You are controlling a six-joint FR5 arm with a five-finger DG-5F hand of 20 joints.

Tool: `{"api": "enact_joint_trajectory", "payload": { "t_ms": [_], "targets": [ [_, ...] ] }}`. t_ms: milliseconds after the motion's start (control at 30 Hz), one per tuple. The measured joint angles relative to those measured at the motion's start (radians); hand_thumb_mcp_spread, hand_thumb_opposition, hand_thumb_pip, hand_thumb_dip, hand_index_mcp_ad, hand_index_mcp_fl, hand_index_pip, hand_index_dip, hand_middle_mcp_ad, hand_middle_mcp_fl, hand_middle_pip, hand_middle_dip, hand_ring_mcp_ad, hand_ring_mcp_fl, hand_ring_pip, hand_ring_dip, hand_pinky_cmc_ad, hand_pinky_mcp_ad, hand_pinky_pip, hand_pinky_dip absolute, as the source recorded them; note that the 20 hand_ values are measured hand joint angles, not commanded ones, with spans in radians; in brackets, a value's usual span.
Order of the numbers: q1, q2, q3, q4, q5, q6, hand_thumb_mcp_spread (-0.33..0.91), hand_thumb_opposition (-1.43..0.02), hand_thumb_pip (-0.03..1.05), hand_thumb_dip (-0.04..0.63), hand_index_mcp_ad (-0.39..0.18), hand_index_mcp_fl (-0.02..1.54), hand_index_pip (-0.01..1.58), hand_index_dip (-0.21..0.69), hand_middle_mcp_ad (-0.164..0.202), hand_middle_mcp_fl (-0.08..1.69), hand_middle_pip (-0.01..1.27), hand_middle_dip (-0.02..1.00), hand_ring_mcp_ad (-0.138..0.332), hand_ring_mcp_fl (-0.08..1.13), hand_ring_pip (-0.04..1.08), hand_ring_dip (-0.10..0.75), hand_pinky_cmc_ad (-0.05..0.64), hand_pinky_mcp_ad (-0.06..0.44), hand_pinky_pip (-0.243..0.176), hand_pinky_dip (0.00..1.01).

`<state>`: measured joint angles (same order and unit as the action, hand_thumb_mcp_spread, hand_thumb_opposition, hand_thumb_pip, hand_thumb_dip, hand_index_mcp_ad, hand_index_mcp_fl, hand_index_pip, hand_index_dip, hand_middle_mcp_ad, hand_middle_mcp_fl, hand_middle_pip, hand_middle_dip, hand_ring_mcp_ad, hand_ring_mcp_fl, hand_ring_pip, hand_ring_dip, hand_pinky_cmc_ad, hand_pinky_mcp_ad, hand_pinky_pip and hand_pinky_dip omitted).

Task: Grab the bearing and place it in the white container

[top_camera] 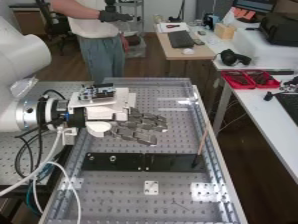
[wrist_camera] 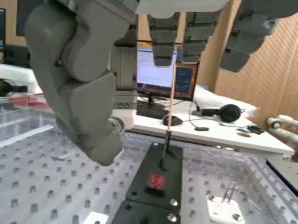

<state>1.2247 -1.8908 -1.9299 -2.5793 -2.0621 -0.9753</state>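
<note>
Nearest on the perforated counter [top_camera: 106,205] sits a small white square block [wrist_camera: 221,213] with thin upright pins [wrist_camera: 231,193], then the long black plate [top_camera: 128,162] with small round metal pieces [top_camera: 112,158] on it. These lie nearer than the hand [top_camera: 138,121], but I cannot tell whether one is the bearing, nor how open the hand is or what it holds; farther back, red trays [top_camera: 231,75] on a white desk [top_camera: 263,112] contain dark items [top_camera: 261,77]
</note>
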Motion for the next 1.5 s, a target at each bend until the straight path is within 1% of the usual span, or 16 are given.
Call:
{"api": "enact_joint_trajectory", "payload": {
  "t_ms": [167, 233, 333, 400, 633, 700, 1000, 1067, 1100, 1167, 1233, 1267, 1333, 1367, 1400, 1500],
  "targets": [
    [0.068, 0.071, -0.067, 0.008, 0.094, 0.012, 0.47, -0.97, 0.57, 0.3, -0.108, 0.32, 1.44, 0.164, 0.08, 0.01, 0.14, 0.19, 0.11, 0.0, 0.1, 0.082, 0.328, 0.278, -0.044, 0.18],
    [0.115, 0.104, -0.099, 0.01, 0.162, 0.023, 0.47, -0.97, 0.57, 0.3, -0.108, 0.32, 1.44, 0.164, 0.084, 0.01, 0.14, 0.19, 0.11, 0.0, 0.1, 0.082, 0.33, 0.278, -0.044, 0.18],
    [0.162, 0.132, -0.126, 0.01, 0.23, 0.035, 0.47, -0.97, 0.57, 0.3, -0.108, 0.32, 1.44, 0.164, 0.08, 0.01, 0.13, 0.19, 0.112, 0.0, 0.1, 0.079, 0.328, 0.278, -0.044, 0.18],
    [0.217, 0.16, -0.155, 0.008, 0.309, 0.051, 0.47, -0.97, 0.57, 0.3, -0.106, 0.32, 1.44, 0.164, 0.08, 0.01, 0.13, 0.19, 0.108, 0.0, 0.1, 0.082, 0.328, 0.281, -0.044, 0.18],
    [0.347, 0.206, -0.209, 0.008, 0.482, 0.089, 0.47, -0.97, 0.57, 0.3, -0.106, 0.32, 1.44, 0.164, 0.084, 0.01, 0.14, 0.2, 0.11, 0.0, 0.1, 0.082, 0.328, 0.281, -0.044, 0.18],
    [0.394, 0.219, -0.226, 0.011, 0.536, 0.1, 0.47, -0.97, 0.57, 0.3, -0.11, 0.32, 1.44, 0.164, 0.08, 0.01, 0.14, 0.2, 0.11, 0.0, 0.1, 0.082, 0.328, 0.281, -0.044, 0.18],
    [0.575, 0.255, -0.277, 0.024, 0.735, 0.132, 0.47, -0.97, 0.57, 0.3, -0.11, 0.32, 1.44, 0.164, 0.08, 0.01, 0.14, 0.2, 0.108, 0.0, 0.1, 0.082, 0.328, 0.281, -0.044, 0.18],
    [0.61, 0.258, -0.284, 0.027, 0.773, 0.139, 0.47, -0.97, 0.57, 0.3, -0.106, 0.32, 1.44, 0.164, 0.087, 0.01, 0.14, 0.2, 0.113, 0.0, 0.1, 0.082, 0.328, 0.281, -0.044, 0.18],
    [0.637, 0.26, -0.289, 0.029, 0.802, 0.144, 0.47, -0.97, 0.57, 0.302, -0.11, 0.32, 1.44, 0.164, 0.08, 0.01, 0.14, 0.2, 0.112, 0.0, 0.1, 0.082, 0.328, 0.281, -0.044, 0.18],
    [0.665, 0.262, -0.294, 0.032, 0.832, 0.15, 0.47, -0.97, 0.57, 0.302, -0.106, 0.32, 1.44, 0.164, 0.08, 0.01, 0.14, 0.2, 0.112, 0.0, 0.1, 0.082, 0.328, 0.281, -0.044, 0.18],
    [0.719, 0.263, -0.303, 0.036, 0.889, 0.162, 0.47, -0.97, 0.57, 0.302, -0.106, 0.32, 1.44, 0.164, 0.08, 0.01, 0.14, 0.2, 0.108, 0.0, 0.1, 0.082, 0.328, 0.281, -0.044, 0.18],
    [0.726, 0.263, -0.304, 0.036, 0.897, 0.163, 0.47, -0.97, 0.57, 0.302, -0.11, 0.32, 1.44, 0.164, 0.08, 0.01, 0.14, 0.2, 0.112, 0.0, 0.1, 0.082, 0.328, 0.281, -0.044, 0.18],
    [0.773, 0.262, -0.31, 0.038, 0.947, 0.175, 0.47, -0.97, 0.57, 0.302, -0.11, 0.32, 1.44, 0.164, 0.084, 0.01, 0.14, 0.2, 0.108, 0.0, 0.1, 0.082, 0.328, 0.278, -0.044, 0.18],
    [0.783, 0.262, -0.311, 0.039, 0.958, 0.178, 0.47, -0.97, 0.57, 0.302, -0.11, 0.32, 1.44, 0.164, 0.08, 0.01, 0.14, 0.2, 0.108, 0.0, 0.1, 0.082, 0.328, 0.279, -0.044, 0.18],
    [0.814, 0.261, -0.315, 0.039, 0.993, 0.187, 0.47, -0.97, 0.57, 0.302, -0.106, 0.32, 1.44, 0.164, 0.08, 0.01, 0.14, 0.2, 0.108, 0.0, 0.1, 0.082, 0.328, 0.276, -0.044, 0.18],
    [0.853, 0.259, -0.322, 0.037, 1.044, 0.207, 0.47, -0.97, 0.57, 0.302, -0.11, 0.32, 1.44, 0.164, 0.08, 0.01, 0.14, 0.2, 0.112, 0.0, 0.1, 0.082, 0.328, 0.281, -0.044, 0.18]
  ]
}}
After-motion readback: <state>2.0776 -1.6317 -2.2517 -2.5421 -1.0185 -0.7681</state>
